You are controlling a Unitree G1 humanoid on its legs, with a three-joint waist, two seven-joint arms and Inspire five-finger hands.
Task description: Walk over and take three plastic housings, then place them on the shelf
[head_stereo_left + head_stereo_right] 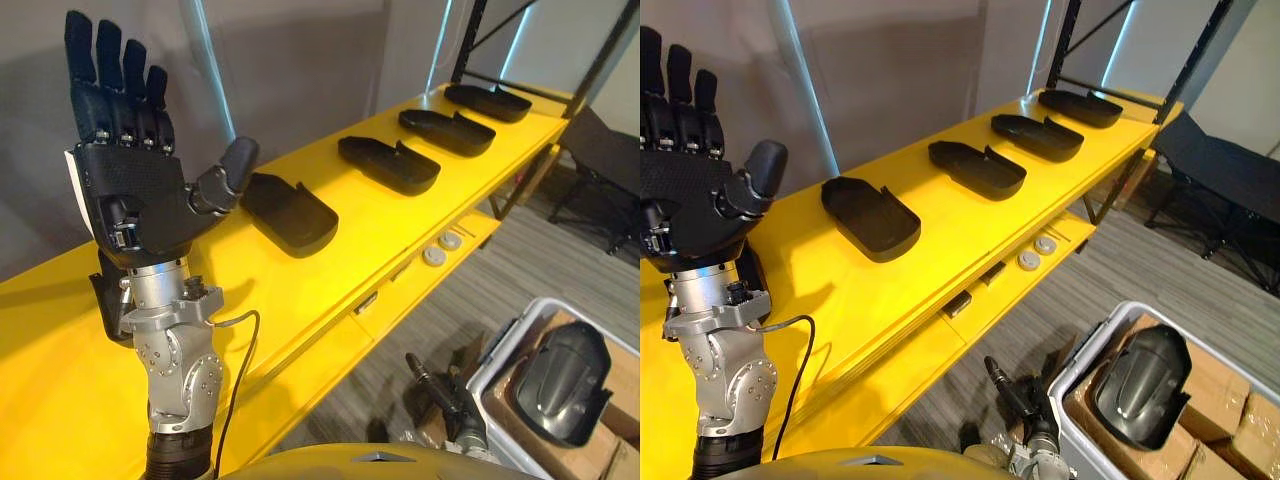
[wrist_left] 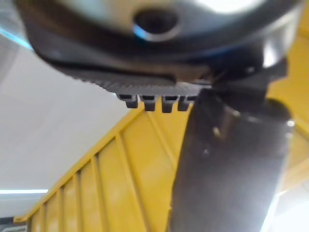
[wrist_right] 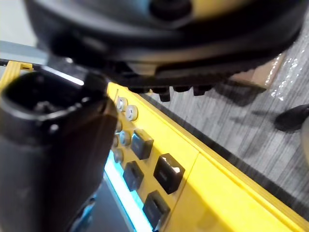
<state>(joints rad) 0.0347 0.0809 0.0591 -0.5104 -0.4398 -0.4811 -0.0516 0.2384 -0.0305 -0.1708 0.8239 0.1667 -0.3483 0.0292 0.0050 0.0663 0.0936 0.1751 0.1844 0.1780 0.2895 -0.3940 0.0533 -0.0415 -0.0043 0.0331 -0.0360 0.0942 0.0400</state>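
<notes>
Several black plastic housings lie in a row on the yellow shelf [image 1: 380, 235]: the nearest housing [image 1: 290, 213], a second housing [image 1: 390, 165], a third housing [image 1: 447, 131] and the farthest housing [image 1: 488, 101]. My left hand [image 1: 125, 170] is raised above the shelf's near end, open, with straight fingers and nothing in it; its thumb points toward the nearest housing. Behind its wrist a dark piece [image 1: 103, 298] rests on the shelf, mostly hidden. My right hand [image 1: 445, 395] hangs low beside the shelf, open and holding nothing, with its thumb [image 3: 53, 154] large in the right wrist view.
A grey bin [image 1: 500, 350] at the lower right holds another black housing [image 1: 565, 385] and cardboard boxes [image 1: 1230, 400]. Small round white parts [image 1: 440, 250] sit on the lower yellow shelf. A black folding frame [image 1: 600, 170] stands on the carpet beyond the shelf's far end.
</notes>
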